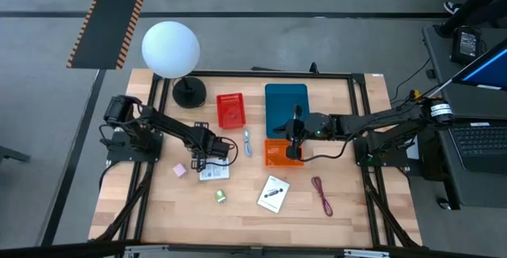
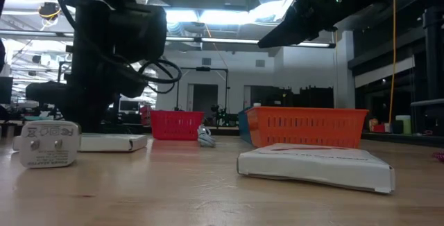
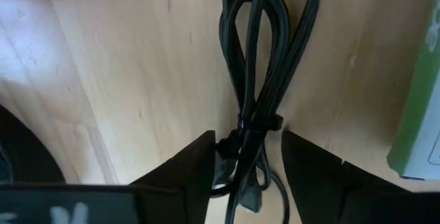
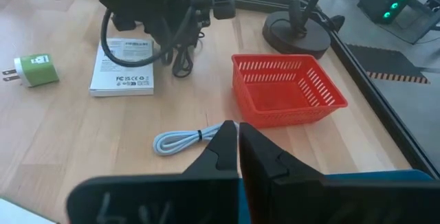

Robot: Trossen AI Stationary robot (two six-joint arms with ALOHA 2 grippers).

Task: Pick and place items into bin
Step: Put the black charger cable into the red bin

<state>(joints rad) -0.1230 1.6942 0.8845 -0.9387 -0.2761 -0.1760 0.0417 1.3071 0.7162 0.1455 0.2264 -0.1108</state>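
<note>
My left gripper point(image 1: 204, 161) point(image 3: 246, 136) is low over the table, left of centre. It is open, with a finger on each side of the coiled black cable point(image 3: 265, 52) point(image 1: 223, 146). Beside it lie a white card with green marks point(image 1: 214, 172), the pink square point(image 1: 180, 168) and the green cube point(image 1: 220, 197). My right gripper point(image 1: 295, 149) point(image 4: 237, 126) is shut on nothing and hovers over the orange basket point(image 1: 277, 157). The blue-white coiled cable, the white card with black marks point(image 1: 273, 193) and the maroon cable point(image 1: 321, 195) lie flat on the wood. My left gripper comes from above, pointing down. Its fingers point(image 3: 196, 165) stand on either side of the black cable at the tie point(image 3: 260, 122) that binds the coil, which lies flat on the table. I cannot tell whether the fingers touch it.
A red basket point(image 1: 230, 109) and a blue bin point(image 1: 286, 104) stand toward the far edge. The white globe lamp point(image 1: 170, 48) on its black base point(image 1: 188, 92) is at the far left. Bare wood lies along the near edge point(image 1: 158, 210).
</note>
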